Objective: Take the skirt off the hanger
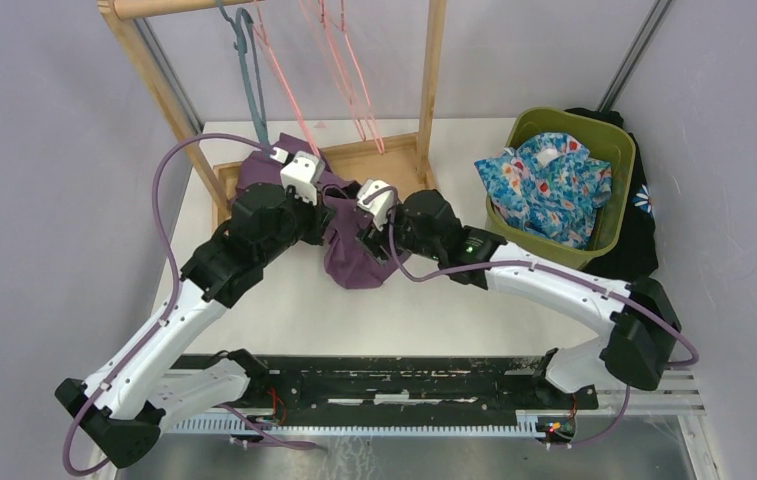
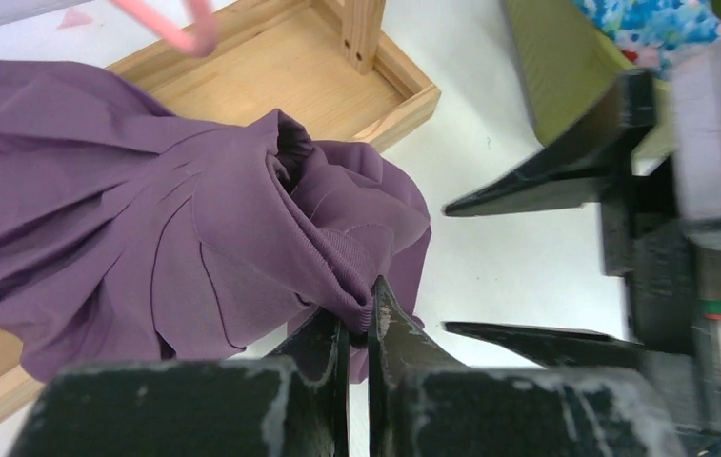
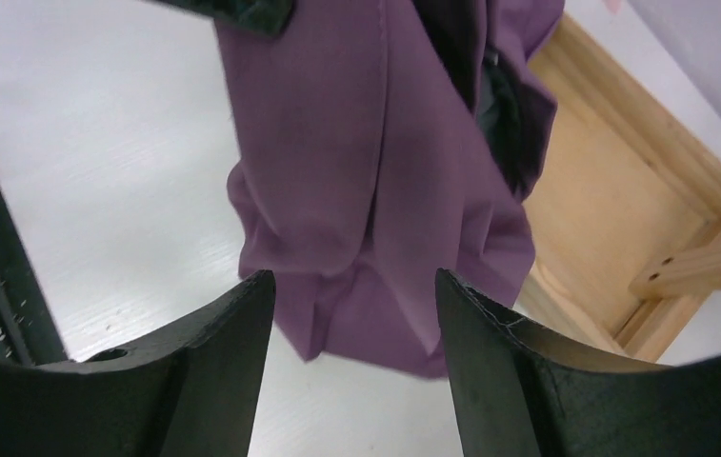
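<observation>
The purple skirt (image 1: pixel 354 262) is held up, crumpled, above the white table and the wooden rack base (image 1: pixel 379 160). My left gripper (image 2: pixel 361 319) is shut on a ribbed fold of the skirt (image 2: pixel 147 219) near its edge. My right gripper (image 3: pixel 351 286) is open and empty just above the skirt (image 3: pixel 375 171); its two black fingers (image 2: pixel 537 181) also show in the left wrist view, beside the cloth. Pink hangers (image 1: pixel 284 80) and a teal hanger (image 1: pixel 249 70) hang bare on the rack above. No hanger shows inside the skirt.
The rack's wooden posts (image 1: pixel 432 80) stand behind the skirt. A green bin (image 1: pixel 616 150) holding blue floral cloth (image 1: pixel 549 185) sits at the right, with black cloth (image 1: pixel 644 235) under it. A pink hanger tip (image 2: pixel 190 29) dangles over the rack base.
</observation>
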Robot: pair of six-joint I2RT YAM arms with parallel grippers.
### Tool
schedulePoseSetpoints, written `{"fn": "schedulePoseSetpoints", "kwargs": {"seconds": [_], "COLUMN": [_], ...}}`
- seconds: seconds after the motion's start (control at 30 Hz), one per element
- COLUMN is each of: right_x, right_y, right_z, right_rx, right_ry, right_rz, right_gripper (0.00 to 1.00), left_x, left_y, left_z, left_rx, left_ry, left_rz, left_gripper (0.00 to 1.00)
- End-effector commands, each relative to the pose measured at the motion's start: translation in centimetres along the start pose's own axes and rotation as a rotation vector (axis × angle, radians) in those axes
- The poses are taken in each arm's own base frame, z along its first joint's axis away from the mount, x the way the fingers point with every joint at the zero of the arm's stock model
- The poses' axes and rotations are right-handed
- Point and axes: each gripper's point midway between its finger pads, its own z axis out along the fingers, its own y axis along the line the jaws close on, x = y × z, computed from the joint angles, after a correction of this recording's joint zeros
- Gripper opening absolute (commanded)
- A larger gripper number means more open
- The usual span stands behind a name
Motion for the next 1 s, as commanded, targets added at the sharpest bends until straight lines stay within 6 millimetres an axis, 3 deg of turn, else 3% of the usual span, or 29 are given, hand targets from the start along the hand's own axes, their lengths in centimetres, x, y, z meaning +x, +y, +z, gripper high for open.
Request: {"fn": "schedulePoseSetpoints", "kwargs": {"seconds": [0.0,0.13,0.33,0.37,0.4,0.47,0.5,0.6,0.7,0.8,0.97], "right_x": [-4.2,-4.6,-4.9,-4.6,-4.3,-4.1,-4.0,-4.0,-3.8,-3.6,-4.6], "right_y": [-1.8,-2.8,-1.6,-1.5,-1.6,-1.8,-2.0,-3.5,-5.6,-8.1,-12.1], "right_z": [2.7,4.9,8.0,8.5,8.7,8.7,8.4,6.6,3.6,-0.4,-8.2], "right_rx": [0.065,0.111,0.046,0.044,0.045,0.054,0.068,0.154,0.278,0.438,0.683], "right_ry": [-0.142,-0.138,-0.133,-0.12,-0.108,-0.079,-0.063,-0.038,-0.017,-0.01,-0.06], "right_rz": [-0.068,-0.103,-0.079,-0.075,-0.069,-0.064,-0.059,-0.049,-0.05,-0.045,-0.014], "right_gripper": [0.69,0.7,0.67,0.6,0.46,0.08,0.02,0.01,0.01,0.01,0.01], "left_x": [-5.0,-5.1,-5.4,-5.4,-5.3,-5.0,-4.6,-3.0,-0.6,1.0,1.6], "left_y": [-1.8,-1.8,-1.9,-2.0,-2.0,-1.9,-1.7,-0.6,1.3,2.9,5.1], "left_z": [-1.9,-2.8,-3.8,-3.9,-4.0,-3.9,-3.8,-2.9,-1.1,0.8,3.3], "left_rx": [0.083,0.088,0.098,0.102,0.103,0.099,0.09,0.031,-0.077,-0.174,-0.325], "left_ry": [-0.15,-0.158,-0.176,-0.176,-0.175,-0.164,-0.154,-0.118,-0.062,-0.024,-0.041], "left_rz": [-0.01,-0.009,-0.014,-0.017,-0.018,-0.014,-0.01,-0.001,-0.008,-0.02,-0.059], "left_gripper": [0.03,0.03,0.03,0.03,0.03,0.03,0.03,0.05,0.2,0.29,0.43]}}
